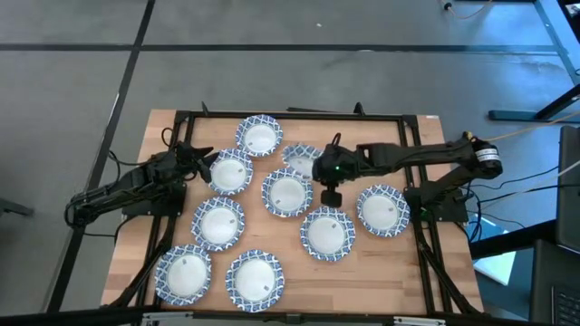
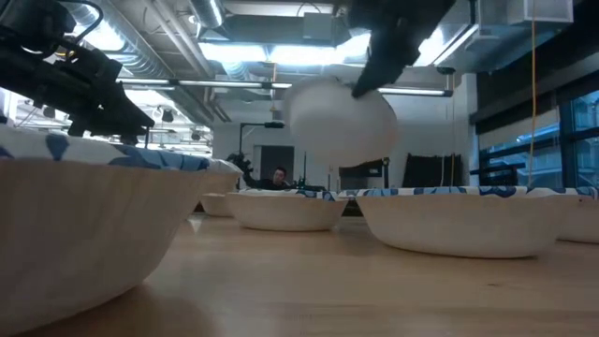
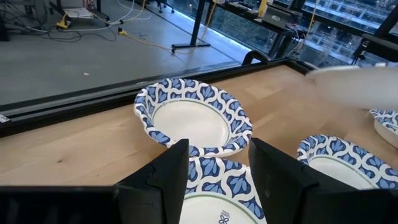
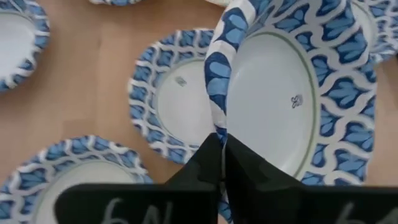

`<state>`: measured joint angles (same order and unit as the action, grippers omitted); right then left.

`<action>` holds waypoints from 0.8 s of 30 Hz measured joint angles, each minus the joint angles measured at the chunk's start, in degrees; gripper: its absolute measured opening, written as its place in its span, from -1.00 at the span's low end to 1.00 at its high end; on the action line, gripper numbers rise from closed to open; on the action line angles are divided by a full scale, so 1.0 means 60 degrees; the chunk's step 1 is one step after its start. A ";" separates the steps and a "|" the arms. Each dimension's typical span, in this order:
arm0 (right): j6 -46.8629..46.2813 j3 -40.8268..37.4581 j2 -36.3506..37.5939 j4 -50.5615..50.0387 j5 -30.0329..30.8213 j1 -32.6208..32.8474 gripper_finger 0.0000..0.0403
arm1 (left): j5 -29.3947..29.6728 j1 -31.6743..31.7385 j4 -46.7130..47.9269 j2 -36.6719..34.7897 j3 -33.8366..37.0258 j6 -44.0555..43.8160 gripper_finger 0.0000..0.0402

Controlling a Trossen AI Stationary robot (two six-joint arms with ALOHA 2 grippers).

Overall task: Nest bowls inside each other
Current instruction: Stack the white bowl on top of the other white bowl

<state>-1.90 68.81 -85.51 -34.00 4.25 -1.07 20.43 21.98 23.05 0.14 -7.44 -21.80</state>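
The lifted bowl (image 4: 292, 93) hangs in the air, tilted, pinched at its rim by the right gripper (image 4: 222, 163), whose two fingers are closed on the blue patterned edge. In the low view its white underside is clearly above the surface (image 1: 399, 272). Just below and ahead of this gripper another bowl (image 4: 171, 102) rests flat on the wood, and I judge it is the target for nesting. The other bowls lie spread around it, some close enough to touch.

To do this step well, the gripper should bring the held bowl level, centre it over the resting bowl, and lower it until the walls meet before the fingers open. A tilted release may let the bowl slide off to one side.

The left gripper (image 3: 217, 180) waits with its fingers apart, over the rim of a near bowl (image 3: 211, 199), with a second bowl (image 3: 193, 118) just beyond it.

The bowls look like thin paper or light card: round, shallow, smooth white inside, with a wavy blue-and-white band. The rim bends a little under the pinch. The surface is pale wood with a visible grain.
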 joint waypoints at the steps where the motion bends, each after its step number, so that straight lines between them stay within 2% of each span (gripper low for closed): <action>1: -0.0096 0.0076 -0.0093 0.0053 -0.0039 0.0116 -0.91 | 0.0000 0.0000 0.0003 0.0003 0.0000 0.0000 -0.20; 10: -0.0128 0.0408 -0.1376 0.0619 -0.0096 0.0731 -0.97 | 0.0003 0.0000 0.0000 0.0002 0.0000 0.0000 -0.20; 24: -0.0015 0.0708 -0.2796 0.0731 -0.0073 0.0720 -0.87 | -0.0004 0.0001 0.0003 0.0001 -0.0002 -0.0002 -0.20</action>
<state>-1.99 73.06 -102.28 -29.62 3.81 3.25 20.40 21.99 23.07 0.15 -7.45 -21.82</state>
